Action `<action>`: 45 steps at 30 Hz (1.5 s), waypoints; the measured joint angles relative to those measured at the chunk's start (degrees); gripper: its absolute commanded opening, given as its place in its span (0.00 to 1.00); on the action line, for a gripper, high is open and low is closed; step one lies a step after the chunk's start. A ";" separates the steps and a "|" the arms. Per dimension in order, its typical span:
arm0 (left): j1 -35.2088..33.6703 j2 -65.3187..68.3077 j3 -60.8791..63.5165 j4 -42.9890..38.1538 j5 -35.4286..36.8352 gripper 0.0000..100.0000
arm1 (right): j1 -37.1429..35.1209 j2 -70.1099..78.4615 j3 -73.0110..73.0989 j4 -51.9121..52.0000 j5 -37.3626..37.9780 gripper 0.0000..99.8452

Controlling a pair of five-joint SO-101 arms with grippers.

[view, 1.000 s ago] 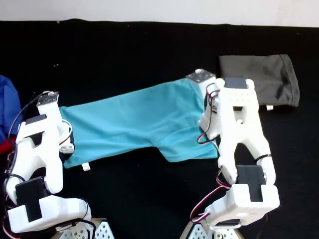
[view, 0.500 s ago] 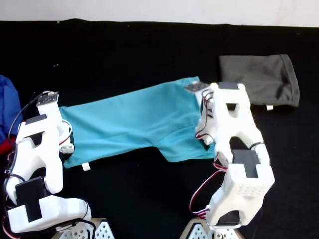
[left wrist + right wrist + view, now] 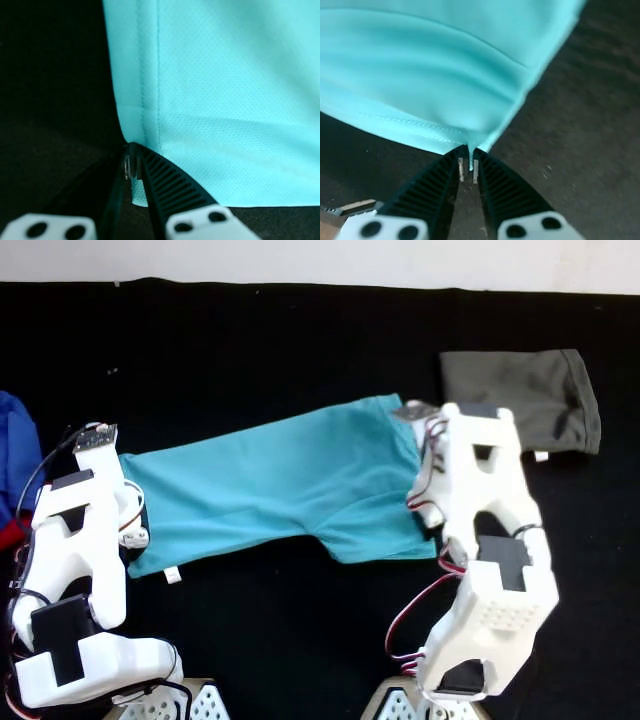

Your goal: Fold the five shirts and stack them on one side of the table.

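So the teal shirt (image 3: 280, 485) was lying spread out flat on the black table (image 3: 250, 330), stretched lengthwise between my two arms, with one sleeve sticking out along its near edge. My left claw (image 3: 131, 167) was down at the shirt's hem end, right on a corner, squeezed tight with a bit of the stitched hem caught between the ribbed jaws. My right claw (image 3: 468, 162) was at the opposite end of the shirt, on its near corner. Its jaws were closed to a sliver with just the tip of the teal edge nipped in between, and the fabric rippled a little ahead of the pinch. A folded grey shirt (image 3: 525, 400) sat just past that same end of the teal shirt, near it but not touching. Some bunched-up blue cloth (image 3: 15, 445) lay well beyond the hem end.
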 measured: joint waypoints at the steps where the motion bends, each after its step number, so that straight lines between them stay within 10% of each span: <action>1: 0.00 0.00 0.00 0.00 0.00 0.01 | 0.62 0.00 -0.70 0.79 0.00 0.00; 10: 0.00 0.00 0.00 0.00 0.00 0.01 | 1.67 -1.05 0.00 2.73 0.00 0.01; 17: 0.00 0.00 0.00 0.00 0.00 0.01 | 1.14 -1.41 1.23 2.81 1.23 0.24; 28: 0.00 0.00 0.00 0.00 0.00 0.01 | -5.27 -13.27 5.89 6.51 17.93 0.23; 45: 0.00 0.00 0.00 0.00 0.00 0.01 | -16.18 -4.66 14.07 -6.77 16.26 0.29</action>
